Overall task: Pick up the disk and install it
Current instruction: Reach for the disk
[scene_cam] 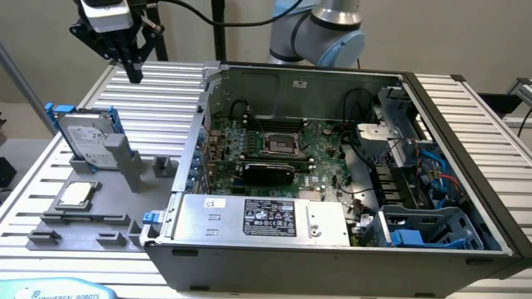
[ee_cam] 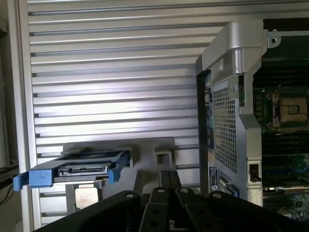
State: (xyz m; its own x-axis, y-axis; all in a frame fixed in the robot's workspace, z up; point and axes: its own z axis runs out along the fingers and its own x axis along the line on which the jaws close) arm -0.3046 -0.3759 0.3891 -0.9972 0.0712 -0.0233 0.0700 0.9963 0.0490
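While the gripper (scene_cam: 134,75) hangs over the ribbed tabletop (scene_cam: 166,106) with its fingers pinched together on nothing, the disk (scene_cam: 87,142) stands upright in a grey fixture (scene_cam: 116,200). In the exterior view it is at about seven o'clock from the gripper and apart from it. A square CPU chip (scene_cam: 76,194) lies at six o'clock from the disk, and the open computer case (scene_cam: 332,261) sits at three o'clock.
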